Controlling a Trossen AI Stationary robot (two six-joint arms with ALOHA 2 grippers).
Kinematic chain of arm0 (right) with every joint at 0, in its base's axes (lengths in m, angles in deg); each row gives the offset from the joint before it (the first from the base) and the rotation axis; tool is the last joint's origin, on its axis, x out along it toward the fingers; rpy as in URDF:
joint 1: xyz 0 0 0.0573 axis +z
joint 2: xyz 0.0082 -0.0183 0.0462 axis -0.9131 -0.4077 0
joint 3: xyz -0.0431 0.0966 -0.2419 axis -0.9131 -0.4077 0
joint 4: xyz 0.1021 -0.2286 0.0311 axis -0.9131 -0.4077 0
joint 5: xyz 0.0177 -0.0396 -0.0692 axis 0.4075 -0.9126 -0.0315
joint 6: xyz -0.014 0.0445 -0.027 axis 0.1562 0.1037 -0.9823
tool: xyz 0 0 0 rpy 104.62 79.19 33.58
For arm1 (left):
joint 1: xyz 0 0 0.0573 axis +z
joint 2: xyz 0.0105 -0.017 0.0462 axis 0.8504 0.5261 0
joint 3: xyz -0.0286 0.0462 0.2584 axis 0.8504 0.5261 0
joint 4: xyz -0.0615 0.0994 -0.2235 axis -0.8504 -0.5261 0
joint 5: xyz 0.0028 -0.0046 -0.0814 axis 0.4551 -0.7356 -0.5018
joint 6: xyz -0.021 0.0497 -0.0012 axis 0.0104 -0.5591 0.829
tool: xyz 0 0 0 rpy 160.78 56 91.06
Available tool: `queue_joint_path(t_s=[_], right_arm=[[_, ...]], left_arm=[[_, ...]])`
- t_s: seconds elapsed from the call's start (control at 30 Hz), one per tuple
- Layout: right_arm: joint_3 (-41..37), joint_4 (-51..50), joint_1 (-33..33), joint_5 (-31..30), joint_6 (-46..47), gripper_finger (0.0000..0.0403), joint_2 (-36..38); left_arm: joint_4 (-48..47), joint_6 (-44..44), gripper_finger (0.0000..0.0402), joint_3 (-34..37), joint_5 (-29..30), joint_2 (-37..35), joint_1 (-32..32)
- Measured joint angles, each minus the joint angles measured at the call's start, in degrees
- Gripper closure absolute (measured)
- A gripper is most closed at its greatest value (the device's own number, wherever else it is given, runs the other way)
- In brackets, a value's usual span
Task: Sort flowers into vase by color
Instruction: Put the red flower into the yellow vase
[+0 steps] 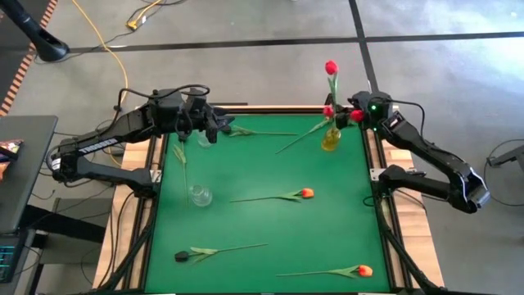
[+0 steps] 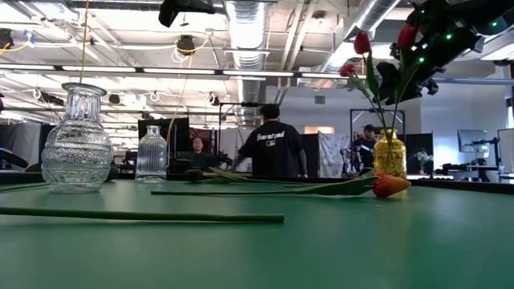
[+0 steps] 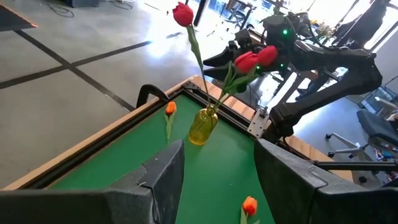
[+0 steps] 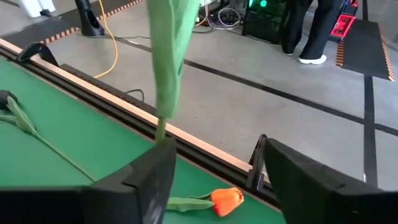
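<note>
The flowers are light, limp things: thin green stems that bend under their own weight, soft leaves, small heads that would crush or pop off if squeezed, so the place to take one is mid-stem, clear of the leaves, judging from how they lie. On the green surface (image 1: 262, 238) seen from above, three red tulips (image 1: 331, 67) stand in the yellow vase (image 1: 331, 139) at about two o'clock; one head rises high, two sit low beside the right hand (image 1: 358, 115). That hand hovers just beside the vase at the surface's two-o'clock corner; its fingers stand apart in the wrist view with a green leaf hanging just ahead of them, and I cannot tell whether they grip it. An orange tulip (image 1: 306, 193) lies near centre, a second orange one (image 1: 364, 270) at five o'clock, a dark one (image 1: 182, 256) at seven o'clock, and more stems lie near eleven o'clock. Two clear glass vases wait on the left: one (image 1: 201, 195) at nine o'clock, another (image 1: 204, 138) at eleven o'clock, right by the left hand (image 1: 214, 124). The left hand's fingers are parted with nothing between them. Glass vases are smooth, top-heavy once filled, and likely to tip if a stem is pushed in sideways.
</note>
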Motion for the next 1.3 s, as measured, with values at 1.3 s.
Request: queue_joint_path(t_s=[1.3], right_arm=[[0.00,0.79,0.04,-0.04,-2.01,0.0045,0.02]], left_arm=[[0.00,-1.05,0.0221,0.00,0.89,0.02,0.00]])
